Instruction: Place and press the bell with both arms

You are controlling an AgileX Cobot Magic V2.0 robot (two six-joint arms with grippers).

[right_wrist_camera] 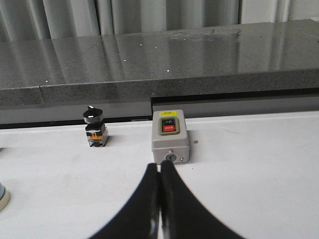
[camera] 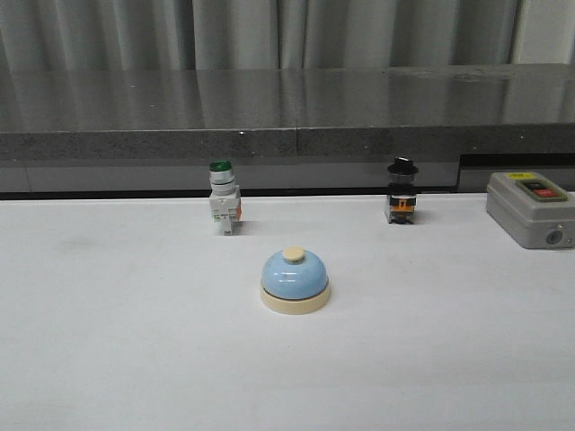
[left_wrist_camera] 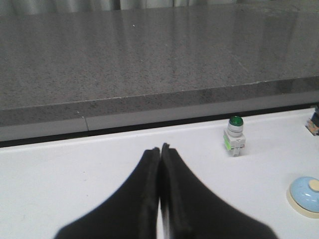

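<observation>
The light-blue bell (camera: 295, 282) with its cream base and cream button stands upright on the white table, near the middle. It also shows at the edge of the left wrist view (left_wrist_camera: 305, 195), and only a sliver of its base shows in the right wrist view (right_wrist_camera: 2, 197). My left gripper (left_wrist_camera: 160, 148) is shut and empty, over the table well to the left of the bell. My right gripper (right_wrist_camera: 159, 166) is shut and empty, just in front of the grey switch box. Neither arm shows in the front view.
A green-capped white push-button switch (camera: 224, 197) stands behind the bell to the left. A black-capped switch (camera: 402, 191) stands behind it to the right. A grey switch box (camera: 532, 208) with red and black buttons sits at the far right. A dark stone ledge (camera: 287, 112) runs along the table's back.
</observation>
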